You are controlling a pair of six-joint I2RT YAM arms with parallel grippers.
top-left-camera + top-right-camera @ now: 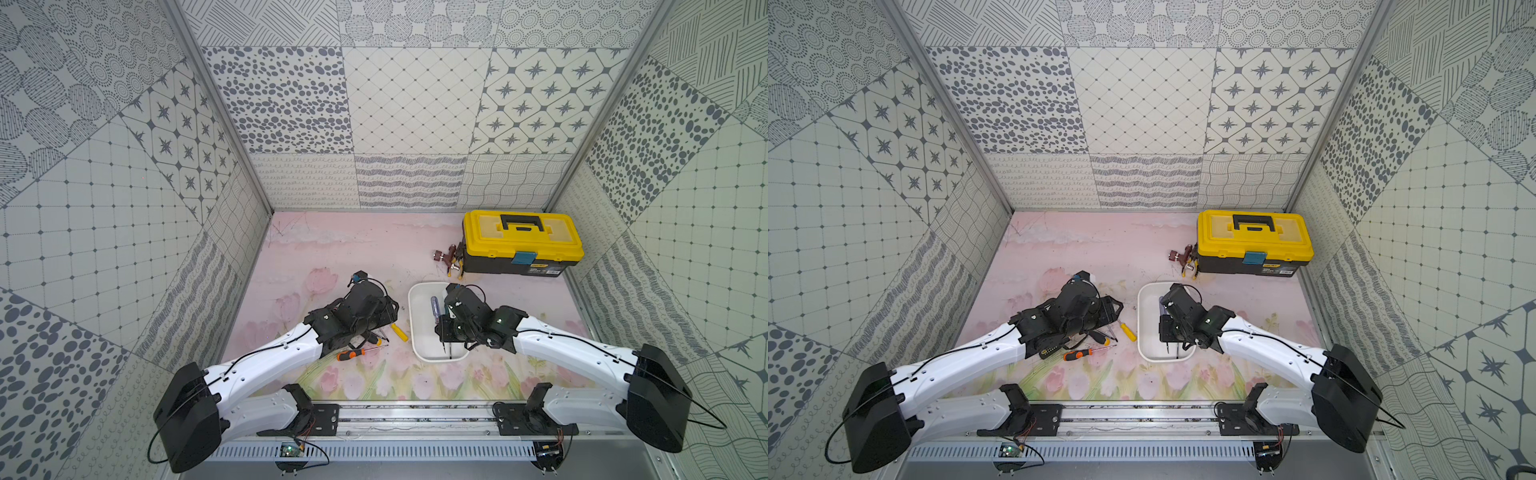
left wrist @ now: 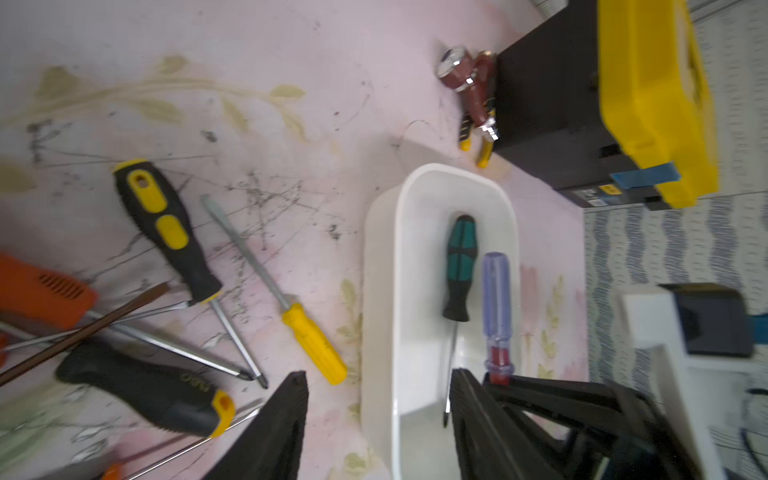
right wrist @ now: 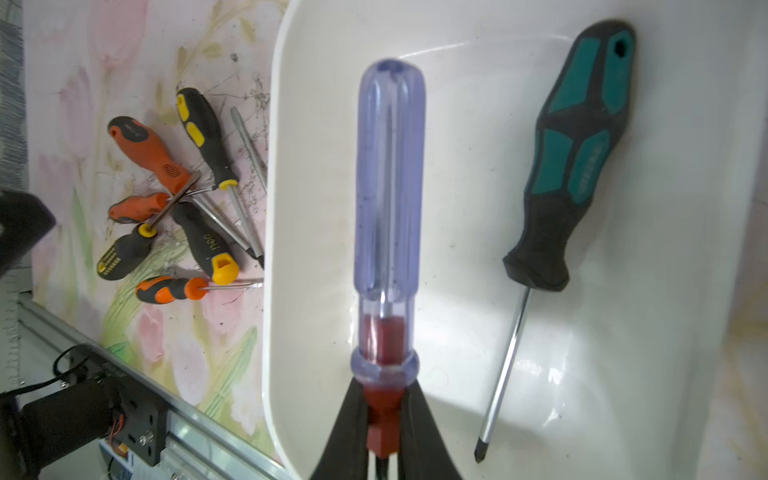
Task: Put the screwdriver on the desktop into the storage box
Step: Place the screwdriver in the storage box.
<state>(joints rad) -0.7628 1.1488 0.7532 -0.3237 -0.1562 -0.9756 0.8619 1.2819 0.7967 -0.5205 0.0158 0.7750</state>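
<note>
Two screwdrivers are sitting within the storage box [image 3: 270,208], a shallow white plastic tub with rounded corners and a glossy inner wall. The right gripper [image 3: 384,401] is clamping its black fingers [image 3: 353,419] onto the red hexagonal collar of the clear-handled screwdriver [image 3: 388,187]. Its translucent bluish, fluted handle is projecting straight out past the fingertips.

In a top view the clear-handled screwdriver [image 1: 435,309] is running lengthwise along the tub, its rounded butt pointing toward the back wall and its shaft end toward the robot's rail. Whether it is touching the tub floor cannot be told.

Beside it, apart and nearly parallel, the teal screwdriver [image 3: 573,158] is lying on the tub floor and pointing the same way. It has a rubbery, contoured teal-and-black handle with a hang hole at the butt. Its slim bright steel shaft is ending in a cross tip.

The left gripper [image 2: 378,374] is hovering beside the tub with its ribbed black fingers [image 2: 286,415] spread wide and nothing between them.

On the desktop [image 2: 291,83], a pale pink tulip print scuffed with dark scratches, more tools are lying in a loose heap. These include a yellow-handled screwdriver [image 2: 313,343], a black-and-yellow screwdriver [image 2: 166,224] and an orange-handled screwdriver [image 2: 37,286], with steel shafts crossing one another.

Beyond the tub a yellow-lidded toolbox [image 1: 521,237] is standing near the back wall.
</note>
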